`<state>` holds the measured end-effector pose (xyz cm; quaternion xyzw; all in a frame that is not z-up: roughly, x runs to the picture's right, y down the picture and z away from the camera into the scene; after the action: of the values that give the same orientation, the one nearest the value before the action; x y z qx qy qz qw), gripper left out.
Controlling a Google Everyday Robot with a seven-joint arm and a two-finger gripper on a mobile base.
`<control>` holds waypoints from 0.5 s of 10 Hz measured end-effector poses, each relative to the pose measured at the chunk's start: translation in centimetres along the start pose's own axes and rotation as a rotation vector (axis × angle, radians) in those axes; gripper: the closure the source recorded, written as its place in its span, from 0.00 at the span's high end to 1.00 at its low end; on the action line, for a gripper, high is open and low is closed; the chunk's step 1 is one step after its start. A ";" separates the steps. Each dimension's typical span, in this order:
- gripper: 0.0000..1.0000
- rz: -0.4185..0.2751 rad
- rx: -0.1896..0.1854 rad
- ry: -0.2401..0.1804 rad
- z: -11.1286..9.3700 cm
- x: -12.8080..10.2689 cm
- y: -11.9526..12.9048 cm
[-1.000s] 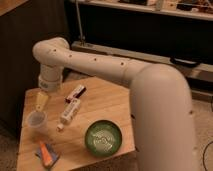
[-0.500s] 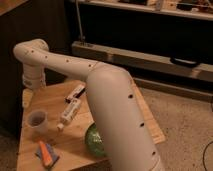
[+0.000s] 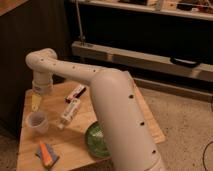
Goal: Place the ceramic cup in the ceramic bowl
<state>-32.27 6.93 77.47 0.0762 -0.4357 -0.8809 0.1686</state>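
Hovering over left edge of light wooden bench (image 3: 70,145), your tool (image 3: 36,103) points down, released, gripping nothing. Small pale whitish ceramic cup (image 3: 37,122) stands upright just below tool, near bench's left edge. You see shallow dark green glossy ceramic bowl (image 3: 96,141) near front edge, apart from cup, its right side hidden behind white robot arm (image 3: 120,115). White tube (image 3: 69,111) and white-red packet (image 3: 76,92) lie mid-bench, toward back edge. Orange-and-blue item (image 3: 46,154) lies at front left corner.
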 end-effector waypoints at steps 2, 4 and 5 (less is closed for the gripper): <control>0.80 0.000 0.012 -0.024 2.5 -1.8 0.4; 0.80 -0.009 0.036 -0.054 5.2 -2.4 -0.1; 0.80 -0.012 0.042 -0.058 5.8 -2.3 -0.3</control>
<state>-31.77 12.20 80.73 0.0567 -0.4585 -0.8743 0.1491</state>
